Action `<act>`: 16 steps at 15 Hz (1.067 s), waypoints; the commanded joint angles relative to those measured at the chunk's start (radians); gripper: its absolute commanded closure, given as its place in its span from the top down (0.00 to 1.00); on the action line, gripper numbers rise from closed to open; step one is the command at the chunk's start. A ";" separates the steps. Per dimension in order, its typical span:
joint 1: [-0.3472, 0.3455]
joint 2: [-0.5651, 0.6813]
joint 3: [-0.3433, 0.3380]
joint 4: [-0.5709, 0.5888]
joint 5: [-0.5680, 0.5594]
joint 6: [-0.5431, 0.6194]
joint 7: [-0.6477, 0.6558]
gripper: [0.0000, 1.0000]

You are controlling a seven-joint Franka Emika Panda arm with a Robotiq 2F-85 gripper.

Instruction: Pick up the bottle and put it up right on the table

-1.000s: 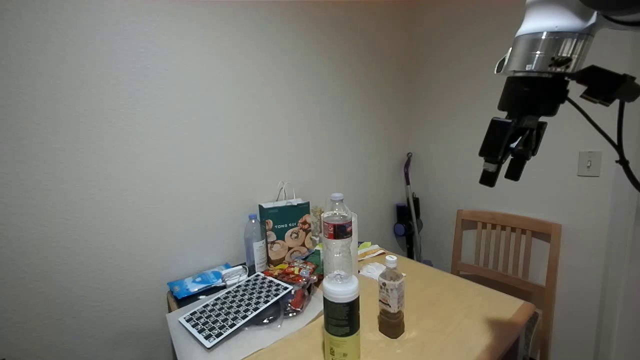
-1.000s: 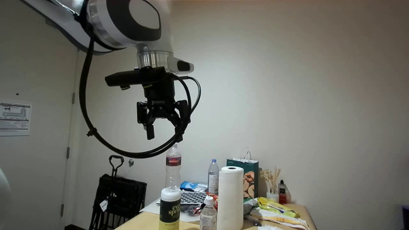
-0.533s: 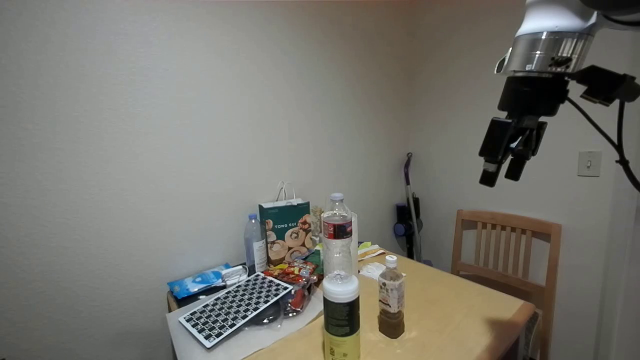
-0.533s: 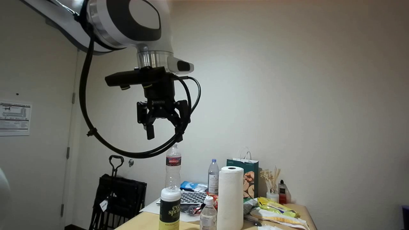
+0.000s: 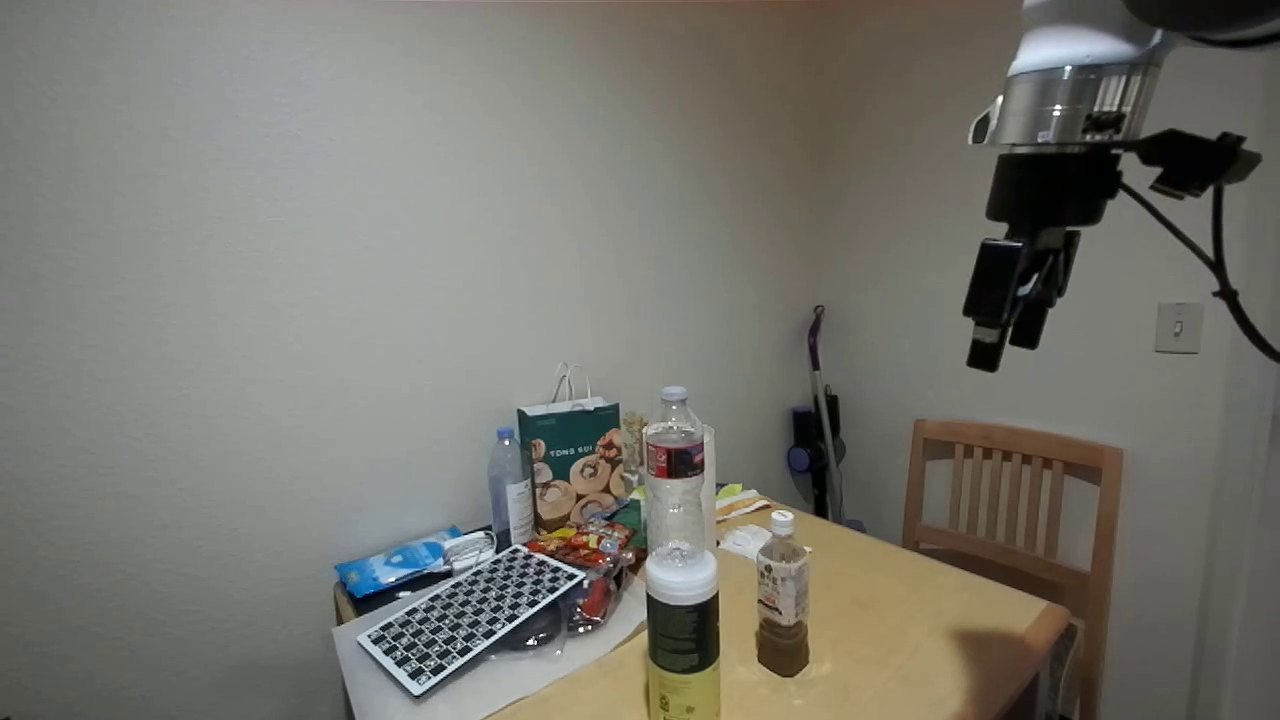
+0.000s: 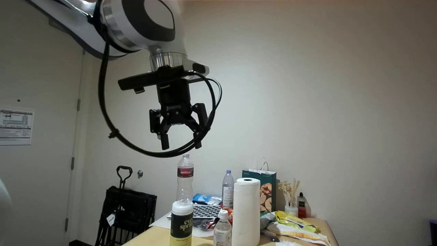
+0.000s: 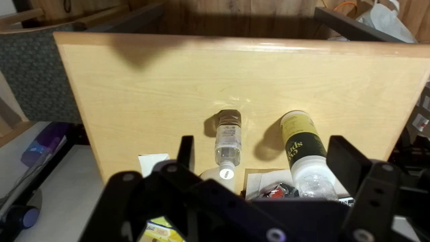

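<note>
gripper (image 5: 1007, 346) is spread wide and empty, upper right in an exterior view, and the tall bottle (image 5: 676, 475), prob the target, stands upright down-left of it

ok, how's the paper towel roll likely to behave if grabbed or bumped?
The paper towel roll is probably light for its size: its top shows a core hole. The paper looks soft, so a firm squeeze may dent it. It stands tall and narrow, so a high push could tip it; being round, it might then roll.
</note>
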 commanded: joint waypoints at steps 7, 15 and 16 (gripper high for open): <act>0.031 0.178 0.044 0.161 -0.113 0.068 -0.035 1.00; 0.119 0.323 -0.025 0.273 0.093 0.099 -0.083 1.00; 0.131 0.387 -0.025 0.331 0.124 0.073 -0.080 1.00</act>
